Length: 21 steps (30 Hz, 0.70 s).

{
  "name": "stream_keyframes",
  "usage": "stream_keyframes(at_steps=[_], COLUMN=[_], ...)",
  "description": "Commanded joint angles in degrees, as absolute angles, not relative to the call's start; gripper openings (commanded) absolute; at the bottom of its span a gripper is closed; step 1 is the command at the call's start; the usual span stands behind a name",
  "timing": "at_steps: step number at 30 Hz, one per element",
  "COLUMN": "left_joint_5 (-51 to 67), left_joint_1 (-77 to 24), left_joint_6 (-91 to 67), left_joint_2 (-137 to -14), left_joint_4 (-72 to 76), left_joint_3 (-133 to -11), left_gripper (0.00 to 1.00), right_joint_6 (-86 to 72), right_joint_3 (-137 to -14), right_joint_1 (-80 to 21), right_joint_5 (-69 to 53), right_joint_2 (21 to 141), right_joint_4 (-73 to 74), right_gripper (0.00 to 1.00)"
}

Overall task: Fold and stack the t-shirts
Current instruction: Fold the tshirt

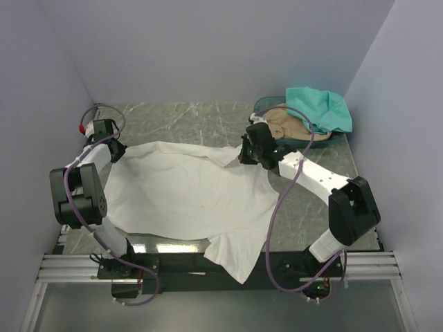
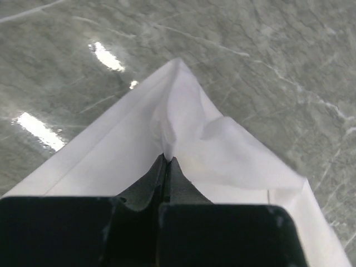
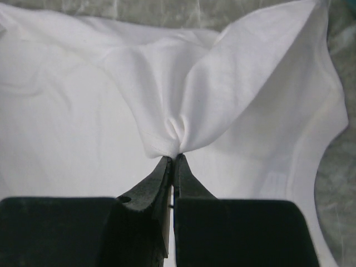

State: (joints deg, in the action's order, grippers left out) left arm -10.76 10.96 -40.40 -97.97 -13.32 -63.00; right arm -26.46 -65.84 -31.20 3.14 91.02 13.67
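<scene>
A white t-shirt point(image 1: 183, 197) lies spread across the middle of the table, one part hanging over the near edge. My left gripper point(image 1: 118, 149) is shut on the white t-shirt's far left corner point(image 2: 175, 119), which rises in a peak from the jaws. My right gripper point(image 1: 247, 153) is shut on a pinched fold of the white t-shirt point(image 3: 183, 111) at its far right edge. A teal t-shirt point(image 1: 320, 108) and a tan t-shirt point(image 1: 285, 124) lie bunched in the basket at the back right.
A round translucent green basket point(image 1: 325, 140) stands at the back right corner, close behind my right gripper. Grey walls close in the table on three sides. Bare marbled tabletop point(image 1: 187, 121) shows behind the shirt.
</scene>
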Motion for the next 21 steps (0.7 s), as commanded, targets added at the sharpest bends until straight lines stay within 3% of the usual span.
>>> stream_keyframes(at_steps=[1,21], left_joint_5=[-12.2,-13.3], left_joint_1=[13.0,15.7], left_joint_6=[-42.4,-43.3], left_joint_2=[-95.9,-96.9], left_joint_4=[-14.0,-25.2], left_joint_3=[-62.6,-70.4], left_gripper=[0.01,0.01], right_joint_6=[-29.5,-36.7], right_joint_3=[-64.2,-59.1], right_joint_1=[-34.1,-40.1], right_joint_5=[9.7,11.3], right_joint_2=[85.4,76.7], right_joint_4=[17.5,27.0], right_gripper=[0.00,0.02])
